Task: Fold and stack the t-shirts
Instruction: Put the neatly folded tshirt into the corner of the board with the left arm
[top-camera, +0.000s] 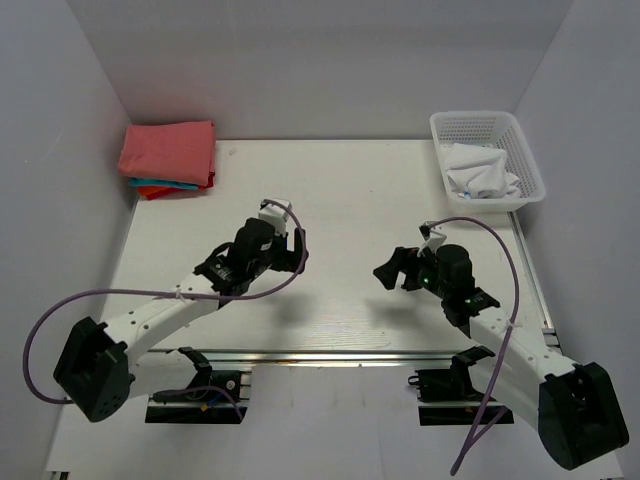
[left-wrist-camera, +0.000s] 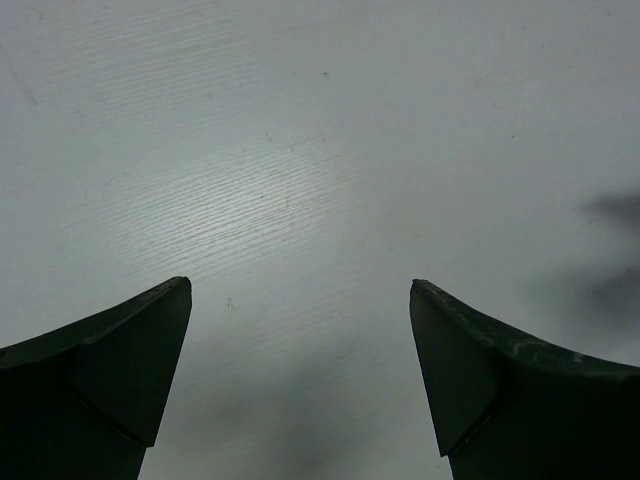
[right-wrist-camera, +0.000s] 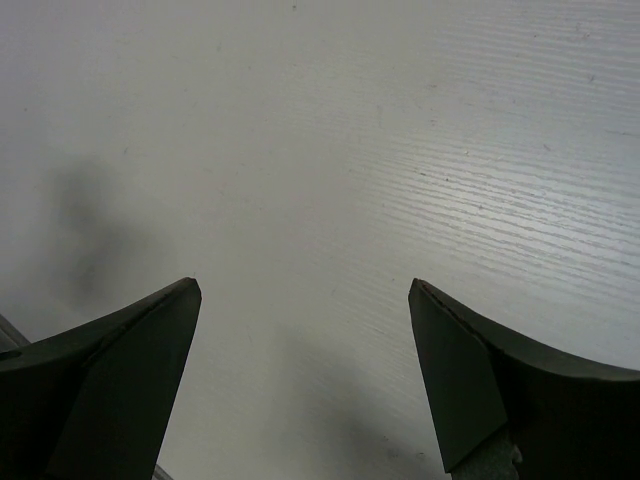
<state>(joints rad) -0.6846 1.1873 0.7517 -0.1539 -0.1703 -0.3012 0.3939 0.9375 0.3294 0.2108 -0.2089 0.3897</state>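
In the upper left of the top view, a stack of folded t-shirts (top-camera: 168, 158) lies at the far corner of the white worktop (top-camera: 350, 190). The top one is a dusty salmon-red t-shirt (top-camera: 170, 148), folded to a neat rectangle. Under it, at the lower edge of the stack, a thin teal layer (top-camera: 150, 183) and a red-orange layer (top-camera: 160, 191) show; I cannot tell if the red-orange part is one shirt or two.

Right of the stack and nearer to the middle, the left gripper (top-camera: 293, 250) hangs above bare worktop. In the left wrist view its dark fingers (left-wrist-camera: 120, 350) stand well apart, and only the white surface is between them. The right gripper (top-camera: 388, 270) is right of the centre, also over bare worktop, and in the right wrist view its fingers (right-wrist-camera: 110, 360) are spread in the same way and hold nothing.

In the upper right, a white lattice basket (top-camera: 470, 120) stands at the far edge of the worktop. A crumpled white cloth (top-camera: 480, 172) lies inside it; what kind of garment it is, I cannot tell.

To my judgement the task is almost complete or complete: the coloured shirts are folded and stacked, and no shirt lies open on the worktop. If the white cloth is also a shirt to fold, that one is left.

I can read no brand, label or writing in any view.
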